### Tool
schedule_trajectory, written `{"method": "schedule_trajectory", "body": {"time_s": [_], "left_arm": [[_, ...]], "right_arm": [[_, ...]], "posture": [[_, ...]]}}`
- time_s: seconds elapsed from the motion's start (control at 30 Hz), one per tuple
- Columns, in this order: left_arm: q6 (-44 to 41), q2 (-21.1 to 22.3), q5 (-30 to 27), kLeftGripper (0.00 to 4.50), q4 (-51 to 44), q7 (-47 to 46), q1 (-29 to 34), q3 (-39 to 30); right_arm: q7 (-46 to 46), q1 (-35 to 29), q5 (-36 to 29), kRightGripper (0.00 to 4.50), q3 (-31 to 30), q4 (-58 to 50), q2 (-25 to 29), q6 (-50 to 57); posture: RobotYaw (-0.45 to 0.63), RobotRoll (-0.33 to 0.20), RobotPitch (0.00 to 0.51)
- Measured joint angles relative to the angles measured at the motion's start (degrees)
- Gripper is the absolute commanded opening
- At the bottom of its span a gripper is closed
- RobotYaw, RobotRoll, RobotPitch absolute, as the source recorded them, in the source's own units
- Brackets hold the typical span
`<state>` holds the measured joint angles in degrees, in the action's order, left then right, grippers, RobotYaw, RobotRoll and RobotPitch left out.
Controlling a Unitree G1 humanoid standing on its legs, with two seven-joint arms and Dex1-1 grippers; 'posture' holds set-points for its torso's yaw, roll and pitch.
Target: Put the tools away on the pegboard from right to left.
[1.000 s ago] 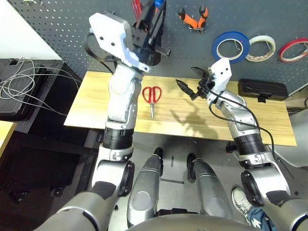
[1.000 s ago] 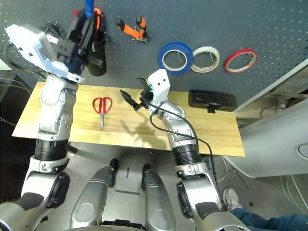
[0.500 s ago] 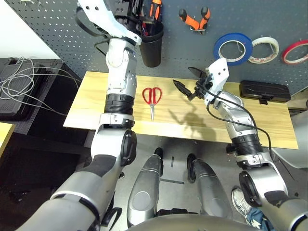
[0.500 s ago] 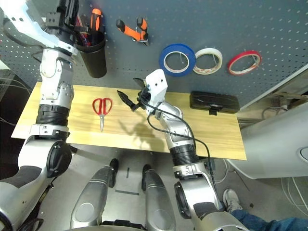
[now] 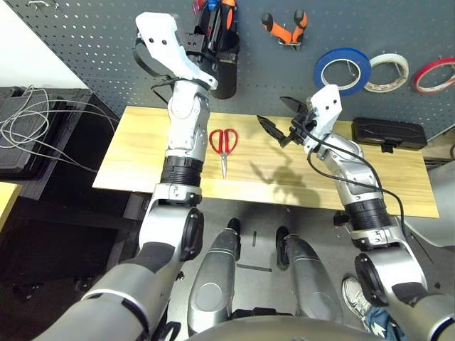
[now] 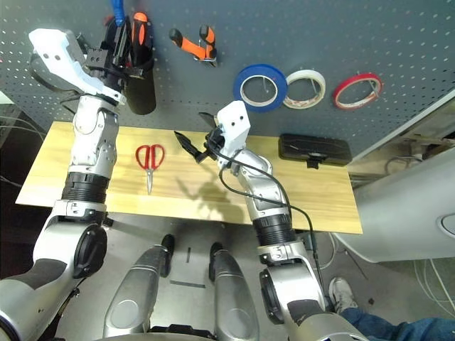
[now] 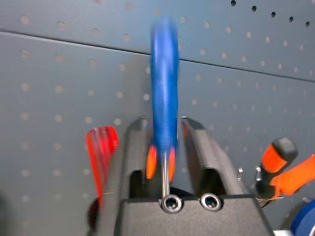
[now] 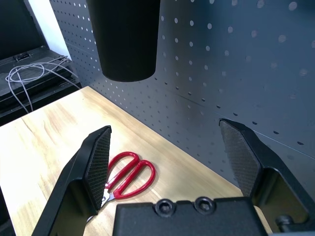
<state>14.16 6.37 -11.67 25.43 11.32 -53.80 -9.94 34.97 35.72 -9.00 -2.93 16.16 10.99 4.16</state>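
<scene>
Between the left gripper's (image 7: 165,147) fingers, slim blue-handled screwdriver (image 7: 164,93)

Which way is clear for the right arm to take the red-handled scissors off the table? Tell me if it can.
Probably yes. The red-handled scissors lie flat on bare wood, just left of the right gripper, whose fingers stand open and empty, with nothing between them.

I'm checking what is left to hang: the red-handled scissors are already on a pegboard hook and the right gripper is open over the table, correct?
Not quite. The red-handled scissors lie flat on the wooden table, below the black cup, not on a pegboard hook; the left eye view shows this. The right gripper is indeed open over the table.
</scene>
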Motion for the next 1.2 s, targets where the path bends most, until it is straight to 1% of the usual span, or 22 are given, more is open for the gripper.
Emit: {"method": "schedule_trajectory", "body": {"time_s": [0.07, 0.1, 0.2, 0.27, 0.33, 0.43, 0.47, 0.57, 0.77, 0.87, 0.93, 0.97, 1.03, 1.13, 1.2], "left_arm": [[-1.3, 0.7, 0.0, 3.13, -1.5, -0.2, 0.0, 0.0], [-2.4, 1.1, -0.2, 3.52, -2.4, 0.0, 0.0, 0.0], [-5.9, 3.6, -1.1, 4.47, -6.8, 2.8, 0.3, 0.4], [-9.3, 4.1, -4.5, 4.47, -10.5, 5.6, 0.6, 0.4], [-16.3, 5.1, -10.1, 4.47, -15.9, 10.3, 2.3, 1.0], [-27.1, 7.8, -15.9, 4.47, -22.8, 16.0, 5.8, 3.5], [-30.1, 8.6, -17.3, 4.47, -24.7, 17.3, 7.0, 4.4], [-35.0, 10.5, -18.9, 4.47, -28.6, 20.3, 10.1, 6.6], [-39.2, 13.6, -18.7, 4.47, -31.8, 25.0, 15.4, 10.5], [-42.6, 16.7, -17.6, 4.47, -32.3, 27.3, 18.8, 14.0], [-45.7, 19.6, -15.8, 4.47, -32.3, 28.4, 21.4, 16.8], [-46.2, 19.8, -15.5, 4.47, -32.2, 28.4, 21.8, 17.1], [-48.4, 21.4, -13.1, 4.47, -31.1, 28.5, 24.2, 19.0], [-48.2, 21.7, -8.9, 4.47, -28.1, 27.3, 25.2, 20.3], [-47.4, 21.0, -6.5, 4.47, -25.3, 25.4, 25.3, 20.3]], "right_arm": [[0.0, 0.0, 0.0, 4.5, 0.0, 0.0, 0.0, 0.0], [0.0, 0.0, 0.0, 4.5, 0.0, 0.0, 0.0, 0.0], [0.0, 0.0, 0.0, 4.5, 0.0, 0.0, 0.3, 0.0], [0.0, -0.1, 0.0, 4.5, 0.0, 0.0, 0.5, 0.0], [0.0, -0.6, 0.0, 4.5, 0.0, -0.1, 0.5, 0.0], [0.0, -1.2, 0.0, 4.5, 0.0, -0.1, 0.5, 0.1], [0.0, -1.3, 0.0, 4.5, 0.0, -0.1, 0.5, 0.1], [0.0, -1.4, 0.0, 4.5, 0.0, -0.1, 0.6, 0.1], [0.1, -2.1, 0.0, 4.5, 0.0, -0.1, 1.3, 0.1], [0.2, -2.4, 0.0, 4.5, 0.0, -0.1, 1.7, 0.3], [0.3, -2.9, 0.0, 4.5, 0.0, -0.1, 2.2, 0.7], [0.3, -3.0, 0.0, 4.5, 0.0, -0.1, 2.2, 0.7], [0.4, -3.5, 0.0, 4.5, 0.0, -0.1, 3.0, 1.6], [0.4, -4.4, 0.1, 4.5, -0.2, -0.4, 3.2, 2.8], [0.4, -5.1, 0.6, 4.5, -0.5, -0.4, 3.4, 3.7]], "posture": [[0.06, 0.0, 0.294], [0.06, 0.0, 0.295], [0.06, 0.0, 0.297], [0.06, 0.0, 0.3], [0.06, 0.0, 0.303], [0.06, 0.0, 0.305], [0.06, 0.0, 0.305], [0.06, 0.0, 0.305], [0.05, 0.0, 0.307], [0.05, 0.0, 0.309], [0.05, 0.0, 0.31], [0.04, 0.0, 0.312], [0.04, 0.0, 0.315], [0.04, 0.0, 0.319], [0.04, 0.0, 0.32]]}}
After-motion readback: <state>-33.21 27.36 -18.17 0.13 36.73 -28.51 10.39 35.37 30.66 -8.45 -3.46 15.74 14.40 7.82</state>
